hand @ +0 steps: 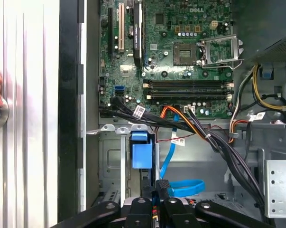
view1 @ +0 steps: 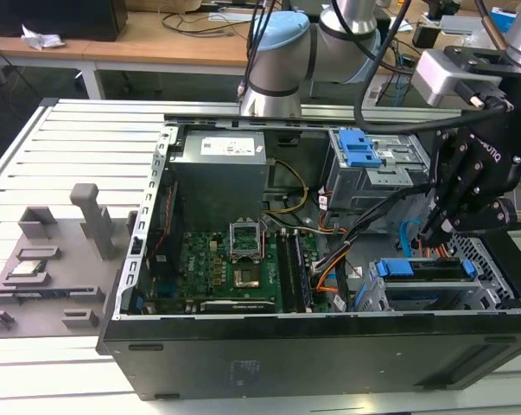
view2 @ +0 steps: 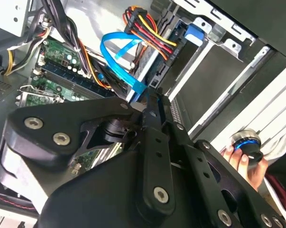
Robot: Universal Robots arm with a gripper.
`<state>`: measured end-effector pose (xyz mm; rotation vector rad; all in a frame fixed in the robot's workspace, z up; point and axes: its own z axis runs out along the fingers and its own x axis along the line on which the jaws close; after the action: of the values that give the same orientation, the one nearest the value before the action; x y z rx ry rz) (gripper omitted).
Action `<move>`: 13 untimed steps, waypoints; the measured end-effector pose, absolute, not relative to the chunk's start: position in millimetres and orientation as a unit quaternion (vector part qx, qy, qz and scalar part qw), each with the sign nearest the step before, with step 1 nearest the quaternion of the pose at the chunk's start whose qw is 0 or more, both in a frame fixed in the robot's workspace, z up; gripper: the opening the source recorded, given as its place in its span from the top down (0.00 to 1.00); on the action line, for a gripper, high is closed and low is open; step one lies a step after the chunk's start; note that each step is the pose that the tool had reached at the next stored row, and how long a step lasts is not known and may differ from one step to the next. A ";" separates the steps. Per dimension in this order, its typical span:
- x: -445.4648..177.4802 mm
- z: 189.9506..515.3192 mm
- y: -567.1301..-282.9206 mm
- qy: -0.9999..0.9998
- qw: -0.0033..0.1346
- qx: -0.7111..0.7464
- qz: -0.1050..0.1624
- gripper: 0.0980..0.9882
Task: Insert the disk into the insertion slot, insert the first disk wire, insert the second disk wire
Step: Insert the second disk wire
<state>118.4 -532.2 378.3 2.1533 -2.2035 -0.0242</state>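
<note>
The gripper [view1: 435, 232] is pinched narrow on the plug [hand: 161, 184] of the blue cable [view2: 115, 52], just above the disk [view1: 428, 270], which sits in the slot [view1: 441, 299] at the exterior view's near right. By my judgement, the plug should meet the disk's socket squarely and go in under gentle pressure, with the slack cable kept clear.

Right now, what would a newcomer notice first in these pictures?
The open black metal computer case lying on its side, with its green circuit board bared, draws the eye first. At the exterior view's right, the black gripper pinches a bright blue flat wire over the silver disk in its blue plastic carrier, seated in the perforated metal slot.
</note>
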 end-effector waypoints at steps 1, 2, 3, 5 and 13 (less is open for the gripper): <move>118.4 376.5 -532.5 -0.715 0.030 0.699 -0.008 0.93; 118.5 374.9 -532.5 -0.715 0.030 0.699 -0.008 0.93; 118.7 373.3 -532.5 -0.715 0.030 0.699 -0.008 0.93; 118.8 370.4 -532.5 -0.715 0.030 0.699 -0.008 0.93; 121.7 355.1 -533.3 -0.715 0.030 0.699 -0.008 0.93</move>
<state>121.7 -533.3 355.1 2.1531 -2.2032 -0.0243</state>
